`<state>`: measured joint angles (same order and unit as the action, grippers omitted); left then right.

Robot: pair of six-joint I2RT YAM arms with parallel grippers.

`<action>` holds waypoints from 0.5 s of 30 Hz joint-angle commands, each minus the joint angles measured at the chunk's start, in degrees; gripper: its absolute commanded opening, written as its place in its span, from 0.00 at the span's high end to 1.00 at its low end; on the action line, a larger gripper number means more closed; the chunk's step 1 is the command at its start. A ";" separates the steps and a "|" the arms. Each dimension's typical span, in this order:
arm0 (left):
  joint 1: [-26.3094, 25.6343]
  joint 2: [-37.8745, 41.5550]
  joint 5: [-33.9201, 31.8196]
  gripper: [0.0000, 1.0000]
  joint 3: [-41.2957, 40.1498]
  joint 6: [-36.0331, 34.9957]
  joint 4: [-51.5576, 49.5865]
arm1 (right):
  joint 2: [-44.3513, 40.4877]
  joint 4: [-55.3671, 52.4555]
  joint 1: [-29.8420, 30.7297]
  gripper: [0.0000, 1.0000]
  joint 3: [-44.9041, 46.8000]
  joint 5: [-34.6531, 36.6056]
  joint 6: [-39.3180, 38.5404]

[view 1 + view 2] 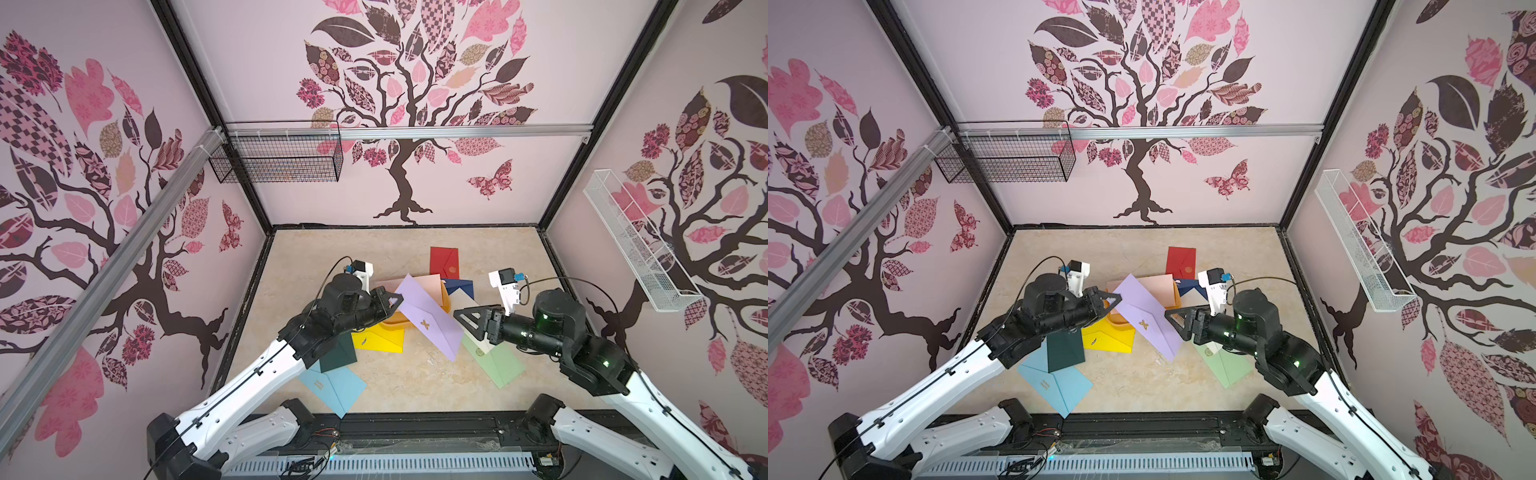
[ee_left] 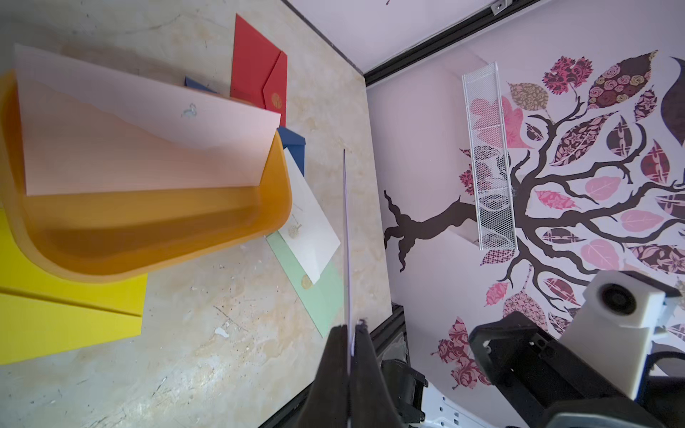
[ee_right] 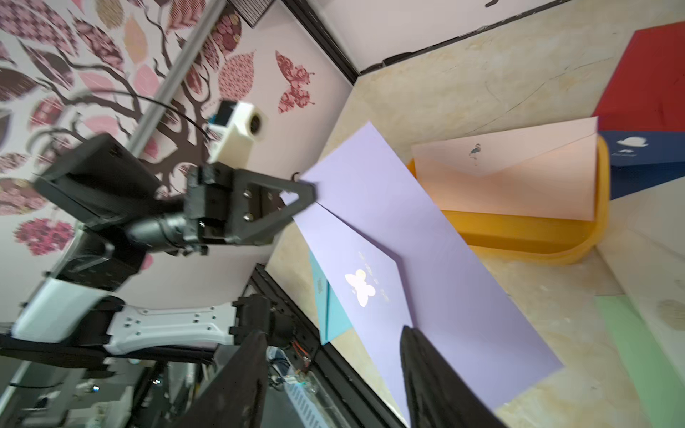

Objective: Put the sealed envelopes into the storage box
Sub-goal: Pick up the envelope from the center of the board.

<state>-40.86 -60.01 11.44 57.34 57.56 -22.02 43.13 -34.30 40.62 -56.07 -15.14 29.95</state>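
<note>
The left gripper (image 2: 350,329) is clenched on one corner of the lilac envelope (image 3: 426,259), which runs edge-on straight out from between its jaws in the left wrist view. A corner pinch like this leaves the long sheet free to hang, and in both top views it slants away from the jaws towards the right gripper (image 1: 461,313). That gripper's jaws stand apart with nothing pinched. One finger (image 3: 426,370) lies against the sheet's edge, so I judge the left arm carries the envelope alone. Just past and below the left jaws sits the box (image 2: 274,207), partly under the sheet's held end. A pink envelope (image 2: 148,148) already stands in it on its long edge, leaning on the far wall. The lilac one lies askew to the box, so it probably has to be turned to the box's length before it will drop in. Farther out, the other envelopes lie flat on the table around the box: yellow (image 1: 380,338), dark green (image 1: 338,353), light blue (image 1: 332,386), light green (image 1: 498,361), white (image 2: 311,222), navy (image 1: 459,286) and red (image 1: 444,262). Both arms reach in from the near edge, forearms slanting inward to meet over the middle. Each wrist is rolled onto its side, its camera turned towards the other arm.
</note>
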 commanded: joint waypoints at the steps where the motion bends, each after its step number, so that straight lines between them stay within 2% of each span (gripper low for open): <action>1: 1.71 -3.93 0.17 1.00 5.02 -6.06 -8.46 | 4.43 -7.66 -0.02 0.42 -5.84 2.88 -9.34; 4: 2.83 -7.33 -0.97 1.00 10.39 -8.94 -14.82 | 7.91 -9.52 0.23 0.43 -8.92 4.63 -13.38; 9: 5.83 -11.07 -0.89 1.00 15.25 -11.55 -19.01 | 12.69 -11.75 2.37 0.44 -12.27 9.53 -19.87; 15: 6.85 -17.88 -1.69 1.00 23.78 -13.17 -26.72 | 17.46 -10.18 5.15 0.46 -13.52 11.72 -21.79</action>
<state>-34.13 -76.31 10.28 78.52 46.46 -43.62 59.07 -44.53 44.99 -68.34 -5.96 10.85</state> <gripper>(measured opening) 0.051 0.548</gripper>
